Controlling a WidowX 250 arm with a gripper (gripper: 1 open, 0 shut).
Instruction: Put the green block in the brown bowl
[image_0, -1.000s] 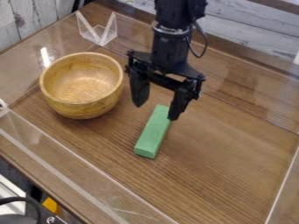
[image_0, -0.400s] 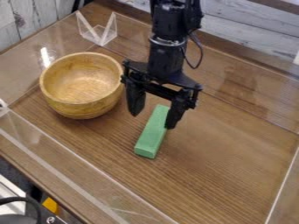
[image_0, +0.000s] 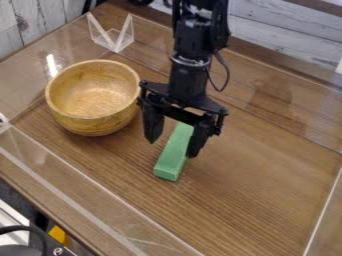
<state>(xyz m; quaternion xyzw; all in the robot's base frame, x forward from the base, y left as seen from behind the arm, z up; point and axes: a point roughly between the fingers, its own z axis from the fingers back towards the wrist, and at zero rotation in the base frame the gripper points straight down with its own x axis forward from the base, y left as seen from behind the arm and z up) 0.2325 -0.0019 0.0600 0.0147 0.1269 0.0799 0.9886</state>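
Currently we list: gripper (image_0: 178, 135), jaws spread wide, straddling the far end of the green block (image_0: 173, 158) lying flat on the wooden table (image_0: 267, 200); brown bowl (image_0: 92, 96) just left; clear plastic piece (image_0: 110, 33) behind, nothing between.

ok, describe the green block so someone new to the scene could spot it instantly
Start at the round brown bowl on the left of the wooden table. Just to its right, the black gripper hangs open above a flat bar lying on the tabletop. That green block is the only bright green thing there.
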